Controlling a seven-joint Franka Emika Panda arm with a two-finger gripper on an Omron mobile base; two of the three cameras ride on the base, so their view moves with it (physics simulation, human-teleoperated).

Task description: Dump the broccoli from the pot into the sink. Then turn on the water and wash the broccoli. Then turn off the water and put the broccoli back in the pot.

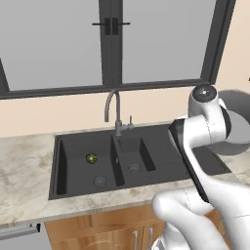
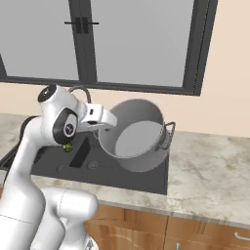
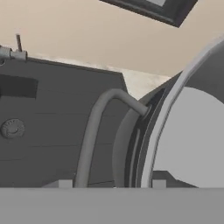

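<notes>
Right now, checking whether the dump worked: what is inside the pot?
The pot is tipped on its side in the claw; its pale inside shows bare. The broccoli lies in the sink.

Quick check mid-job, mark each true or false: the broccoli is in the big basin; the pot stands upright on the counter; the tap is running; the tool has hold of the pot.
1. The broccoli lies in the large basin of the sink. True.
2. The pot stands upright on the counter. False: it is held up, tipped on its side, mouth showing.
3. Water runs from the tap. False: no water shows.
4. The tool grips the pot at its rim. True.
</notes>
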